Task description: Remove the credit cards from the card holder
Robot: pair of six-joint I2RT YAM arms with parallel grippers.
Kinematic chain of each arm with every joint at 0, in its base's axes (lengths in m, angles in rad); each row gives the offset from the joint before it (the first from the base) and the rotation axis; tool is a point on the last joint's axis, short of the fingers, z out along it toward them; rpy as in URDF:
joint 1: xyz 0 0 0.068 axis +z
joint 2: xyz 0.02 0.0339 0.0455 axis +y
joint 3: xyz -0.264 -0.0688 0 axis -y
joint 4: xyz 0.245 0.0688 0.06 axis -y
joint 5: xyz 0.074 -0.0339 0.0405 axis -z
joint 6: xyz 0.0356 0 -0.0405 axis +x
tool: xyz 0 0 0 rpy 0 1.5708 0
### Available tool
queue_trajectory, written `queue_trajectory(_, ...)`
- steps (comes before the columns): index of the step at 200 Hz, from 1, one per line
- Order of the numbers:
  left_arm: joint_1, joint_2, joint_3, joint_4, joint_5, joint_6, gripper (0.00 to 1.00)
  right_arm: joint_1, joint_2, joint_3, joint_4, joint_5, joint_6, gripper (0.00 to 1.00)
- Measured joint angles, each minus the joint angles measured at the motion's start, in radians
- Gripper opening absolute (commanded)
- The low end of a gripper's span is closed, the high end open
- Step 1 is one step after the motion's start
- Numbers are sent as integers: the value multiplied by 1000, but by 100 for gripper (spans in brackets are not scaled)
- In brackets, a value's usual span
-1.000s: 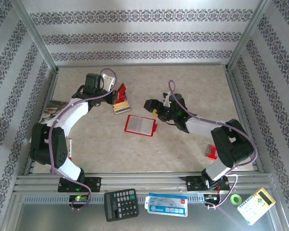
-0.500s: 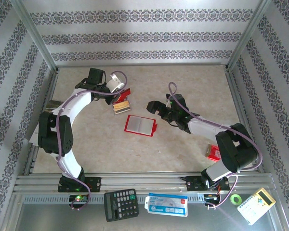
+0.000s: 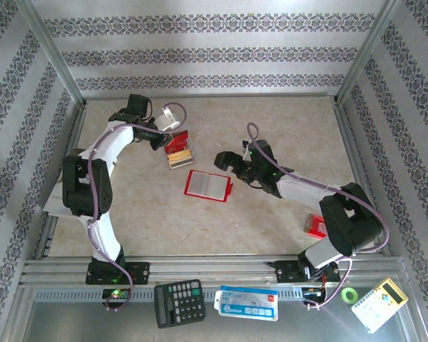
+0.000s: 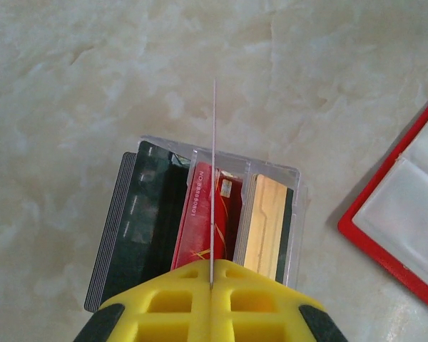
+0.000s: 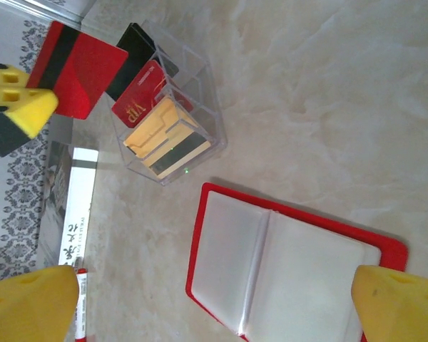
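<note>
Left hand (image 4: 212, 267) pinches a red card (image 5: 82, 71); right hand (image 3: 227, 161) spread wide.

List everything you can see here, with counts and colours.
card holder: 1, red, pale pockets, open mid-table
clear box: 1, transparent, beside the holder
cards in box: several, black, red, tan, standing in its slots
held card: 1, red, above the box
red box: 1, red, by the right arm
black calculator: 1, black, front ledge
yellow calculator: 1, yellow-white, front ledge
packet: 1, blue-white, front ledge
tape roll: 1, green, front ledge
left gripper: 1, yellow-tipped, shut on the held card
right gripper: 1, yellow-tipped, open beside the holder
</note>
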Motion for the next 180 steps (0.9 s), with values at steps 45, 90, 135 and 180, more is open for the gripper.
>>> queue_trajectory(45, 5, 83, 103, -103, 0, 58, 0, 8, -34, 0, -3, -8, 2, 98)
queue_trajectory(90, 15, 114, 137, -172, 17, 102, 0, 9, -42, 0, -7, -8, 22, 98)
queue_trajectory(135, 23, 174, 191, -203, -6, 135, 6, 30, -70, -1, -7, -3, 31, 98)
queue_trajectory(180, 23, 180, 191, -196, -31, 132, 29, 65, -73, -4, -10, 3, 47, 98)
